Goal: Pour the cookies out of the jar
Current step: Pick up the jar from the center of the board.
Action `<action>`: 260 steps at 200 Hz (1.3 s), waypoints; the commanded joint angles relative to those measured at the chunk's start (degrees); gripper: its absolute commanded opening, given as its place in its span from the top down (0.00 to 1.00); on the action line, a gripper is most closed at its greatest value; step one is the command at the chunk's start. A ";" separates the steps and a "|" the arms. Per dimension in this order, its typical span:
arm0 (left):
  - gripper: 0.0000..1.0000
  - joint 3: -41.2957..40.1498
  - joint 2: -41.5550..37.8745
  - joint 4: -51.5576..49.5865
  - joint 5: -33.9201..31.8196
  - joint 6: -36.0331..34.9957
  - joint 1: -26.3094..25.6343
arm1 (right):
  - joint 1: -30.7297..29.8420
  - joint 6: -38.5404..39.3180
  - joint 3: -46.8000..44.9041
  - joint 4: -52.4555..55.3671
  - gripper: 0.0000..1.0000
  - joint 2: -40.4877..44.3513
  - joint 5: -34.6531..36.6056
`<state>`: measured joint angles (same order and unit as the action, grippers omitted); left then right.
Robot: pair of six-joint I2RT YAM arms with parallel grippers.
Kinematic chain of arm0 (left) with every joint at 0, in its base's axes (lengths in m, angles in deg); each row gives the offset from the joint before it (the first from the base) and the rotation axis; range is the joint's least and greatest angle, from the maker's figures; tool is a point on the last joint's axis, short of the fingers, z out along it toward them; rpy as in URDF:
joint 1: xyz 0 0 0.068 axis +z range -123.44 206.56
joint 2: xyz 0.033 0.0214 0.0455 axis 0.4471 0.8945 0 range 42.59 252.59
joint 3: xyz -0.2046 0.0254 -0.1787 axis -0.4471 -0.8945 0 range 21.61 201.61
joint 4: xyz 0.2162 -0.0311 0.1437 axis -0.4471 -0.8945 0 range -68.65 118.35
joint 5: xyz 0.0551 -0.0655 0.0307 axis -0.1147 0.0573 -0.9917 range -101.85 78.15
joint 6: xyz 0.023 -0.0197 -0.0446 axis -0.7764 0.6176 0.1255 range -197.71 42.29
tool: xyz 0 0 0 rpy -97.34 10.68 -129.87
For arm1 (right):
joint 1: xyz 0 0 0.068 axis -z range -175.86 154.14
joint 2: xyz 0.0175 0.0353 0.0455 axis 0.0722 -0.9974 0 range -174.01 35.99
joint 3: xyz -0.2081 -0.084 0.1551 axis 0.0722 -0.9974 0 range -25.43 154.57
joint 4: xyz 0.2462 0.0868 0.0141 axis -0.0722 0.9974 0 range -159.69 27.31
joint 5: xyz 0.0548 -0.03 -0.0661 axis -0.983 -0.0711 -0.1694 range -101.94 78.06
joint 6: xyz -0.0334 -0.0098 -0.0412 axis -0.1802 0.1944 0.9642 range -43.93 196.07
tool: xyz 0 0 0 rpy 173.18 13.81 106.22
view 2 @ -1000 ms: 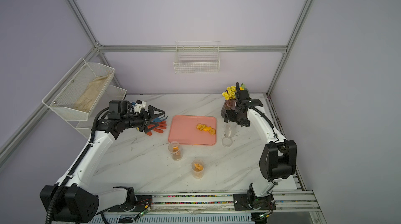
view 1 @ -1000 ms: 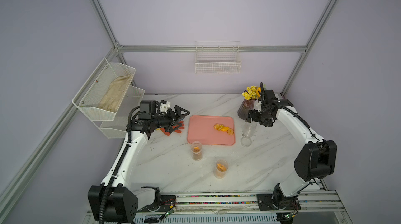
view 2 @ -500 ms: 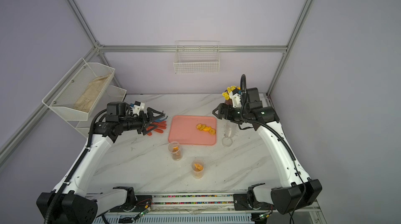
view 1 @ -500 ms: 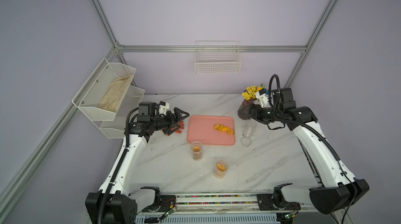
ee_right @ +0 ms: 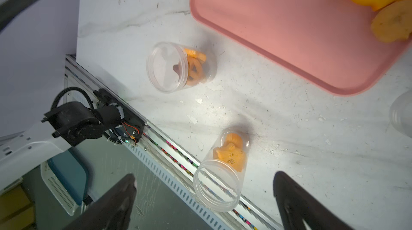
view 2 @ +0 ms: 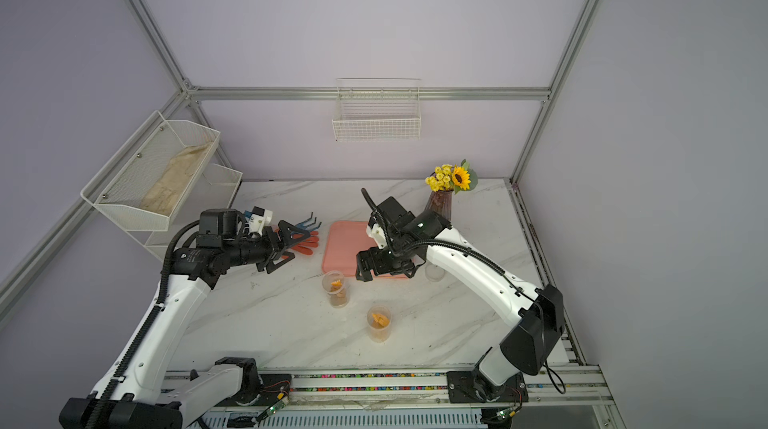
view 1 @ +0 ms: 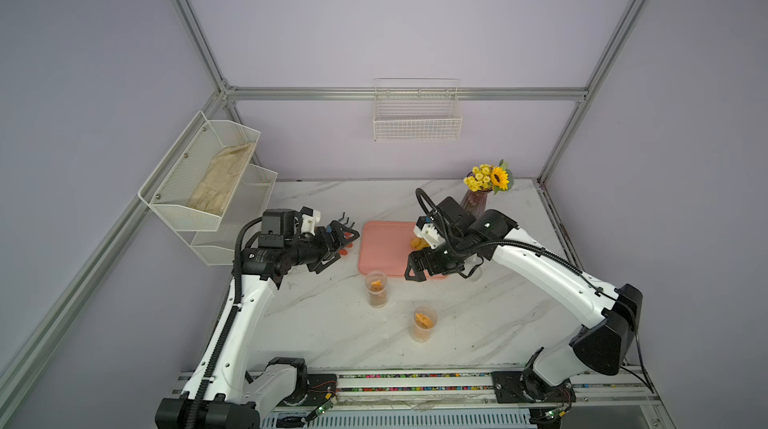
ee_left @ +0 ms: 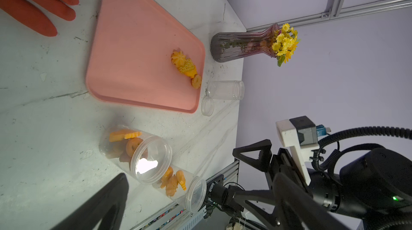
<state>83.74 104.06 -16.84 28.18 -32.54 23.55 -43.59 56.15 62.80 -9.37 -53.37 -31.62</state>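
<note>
Jars (view 1: pixel 376 299) of cookies (view 1: pixel 377 284) upright on bench (view 1: pixel 324 323) before tray (view 1: pixel 382 246)
Left gripper (view 1: pixel 337 250), right gripper (view 1: pixel 411 268) spread, empty; glove (ee_left: pixel 40 6), vase (view 1: pixel 473 203) flank tray.

A robot lab cell: aluminium frame (view 1: pixel 407 93) and lilac panels (view 1: pixel 374 23) enclose the marble table (view 1: pixel 328 323); a mounting rail (view 1: pixel 415 377) lies along its front.

Even, soft light; wrist views blur at near edges, faint shadows.
</note>
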 commanded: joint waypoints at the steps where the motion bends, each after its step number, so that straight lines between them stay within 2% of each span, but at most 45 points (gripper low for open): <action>1: 0.00 -1.76 -0.81 -0.24 -0.13 -1.72 0.19 | -4.06 -1.16 -1.66 3.96 0.03 -0.60 6.70; 43: 0.00 -0.79 0.66 -0.34 0.05 -1.83 0.28 | -10.35 -2.42 -3.42 7.54 0.03 -2.27 14.32; 103: 0.00 -0.78 1.35 0.23 0.05 -1.58 0.28 | -15.33 -5.37 -8.63 5.83 0.03 -1.97 14.85; 161: 0.00 -1.46 0.58 0.48 -0.05 -1.31 0.28 | -16.13 -5.96 -12.24 3.23 0.03 -2.88 13.15; 260: 0.00 -1.60 0.21 0.47 0.02 -1.31 0.28 | -16.26 -5.61 -14.59 0.86 0.19 -5.12 13.16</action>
<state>83.70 105.42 -17.17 27.90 -32.96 23.55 -59.54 50.86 48.68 -8.76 -58.47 -18.79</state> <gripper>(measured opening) 0.998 0.818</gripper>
